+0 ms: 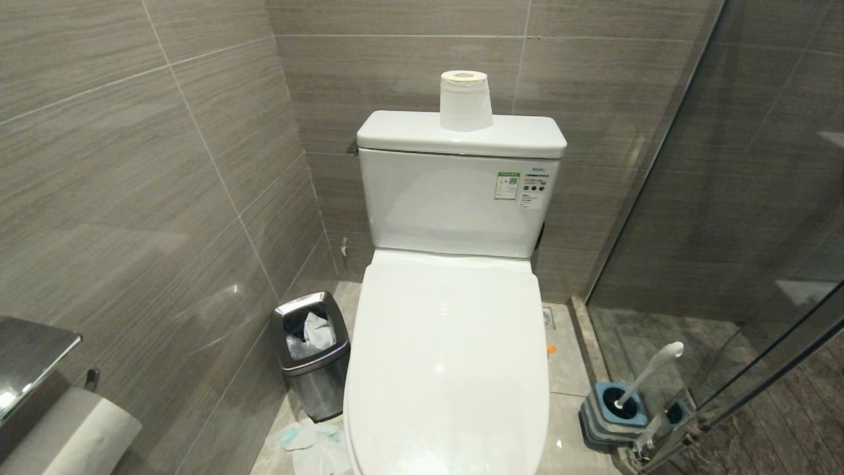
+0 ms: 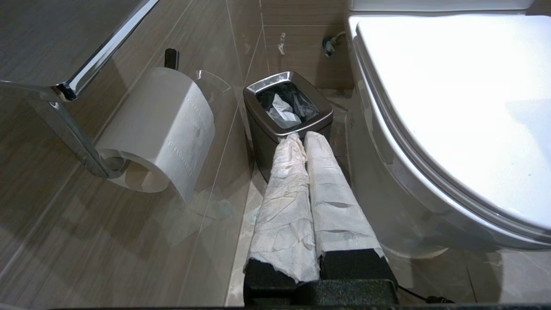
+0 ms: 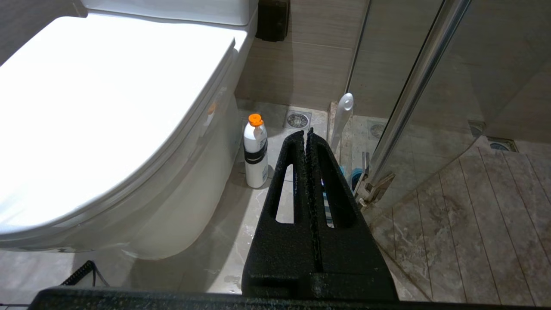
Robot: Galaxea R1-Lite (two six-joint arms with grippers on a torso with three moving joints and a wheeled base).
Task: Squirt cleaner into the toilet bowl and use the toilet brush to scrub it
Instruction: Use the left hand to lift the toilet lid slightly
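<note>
Grey tiled walls [image 1: 165,165] close in on the bathroom I am looking into from the rig's head camera, with a glass shower screen [image 1: 738,198] standing on the right. At centre sits the toilet [image 1: 448,369], its lid down flat over the bowl, so I cannot see the bowl's inside from any view. On the cistern [image 1: 461,191] behind it, at the far wall, stands an upright paper roll [image 1: 465,100]. Left of the toilet, just beside it on the floor, is a steel bin [image 1: 311,356] with crumpled paper inside, and more loose paper [image 1: 310,442] lies on the floor in front of it. At near left a second paper roll [image 2: 163,129] hangs on a chrome wall holder. Right of the toilet, at the foot of the shower screen, the brush [image 1: 649,373] leans in its grey-and-blue holder [image 1: 610,412], white handle tilted up to the right. From my right wrist camera I also see a white cleaner bottle [image 3: 255,150] with an orange cap standing upright on the floor close against the toilet's right side. My left gripper [image 2: 300,138] hangs well above the floor left of the toilet, its paper-wrapped fingers pressed together and empty. My right gripper [image 3: 305,134] hangs right of the toilet, its black fingers likewise together, holding nothing.
</note>
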